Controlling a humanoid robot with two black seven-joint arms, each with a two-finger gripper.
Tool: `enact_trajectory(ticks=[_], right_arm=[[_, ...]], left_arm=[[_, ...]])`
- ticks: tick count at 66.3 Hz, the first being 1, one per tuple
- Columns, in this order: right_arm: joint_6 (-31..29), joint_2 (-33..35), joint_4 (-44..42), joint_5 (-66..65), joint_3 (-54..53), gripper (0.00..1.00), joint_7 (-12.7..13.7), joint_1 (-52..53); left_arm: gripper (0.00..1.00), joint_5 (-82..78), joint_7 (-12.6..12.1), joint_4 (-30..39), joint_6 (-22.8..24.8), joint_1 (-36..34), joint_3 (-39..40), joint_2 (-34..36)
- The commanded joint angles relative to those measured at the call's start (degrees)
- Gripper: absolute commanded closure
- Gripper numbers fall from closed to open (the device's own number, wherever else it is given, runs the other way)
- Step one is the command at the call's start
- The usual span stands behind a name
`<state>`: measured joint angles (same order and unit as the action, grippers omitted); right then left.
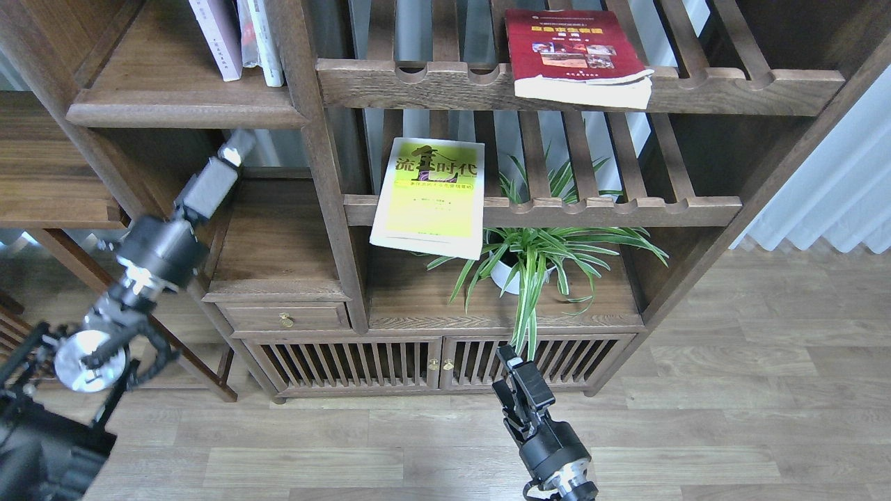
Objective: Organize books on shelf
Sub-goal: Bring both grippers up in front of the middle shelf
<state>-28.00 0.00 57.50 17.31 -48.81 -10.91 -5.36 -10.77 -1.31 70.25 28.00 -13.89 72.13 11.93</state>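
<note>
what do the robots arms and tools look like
Both arms are black, built of cylindrical segments with silver metal rings at the joints. The left arm carries looping black cables. The left tool is a dark grey block with a pale tip; the right tool is black.

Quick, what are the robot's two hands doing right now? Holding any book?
Left tool: holds nothing; open or closed cannot be told.
Right tool: holds nothing; open or closed cannot be told.

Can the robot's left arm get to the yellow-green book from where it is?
Probably, straight across. The left gripper is in front of the side compartment, and no wooden upright post stands between it and the yellow-green book. It would likely need to swing to the right.
</note>
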Motion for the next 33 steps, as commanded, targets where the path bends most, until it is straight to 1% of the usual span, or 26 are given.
enact_trajectory(ticks=[1, 11, 14, 17, 33], right_arm=[[0.0, 0.0, -0.02, 0.0, 0.03, 0.01, 0.01, 0.27], [0.0, 0.0, 0.15, -0.18, 0.03, 0.01, 0.36, 1.23], [0.0, 0.0, 0.24, -0.18, 0.03, 0.01, 0.36, 1.76], [0.0, 0.0, -0.2, -0.18, -0.15, 0.01, 0.36, 2.55], [0.0, 0.0, -1.08, -0.35, 0.11, 0.01, 0.27, 4.92]], left_arm=[[0.08, -0.04, -0.01, -0.73, 0.0, 0.26, -1.02, -0.5], [0.06, -0.13, -0.01, -0.9, 0.0, 1.4, -1.55, -1.29], [0.05, -0.04, -0.1, -0.99, 0.0, 2.9, -1.55, -1.38], [0.01, -0.13, -0.1, -1.25, 0.0, 4.56, -1.46, -1.21], [0.01, 0.13, -0.1, -2.57, 0.0, 11.25, -1.2, -0.94]])
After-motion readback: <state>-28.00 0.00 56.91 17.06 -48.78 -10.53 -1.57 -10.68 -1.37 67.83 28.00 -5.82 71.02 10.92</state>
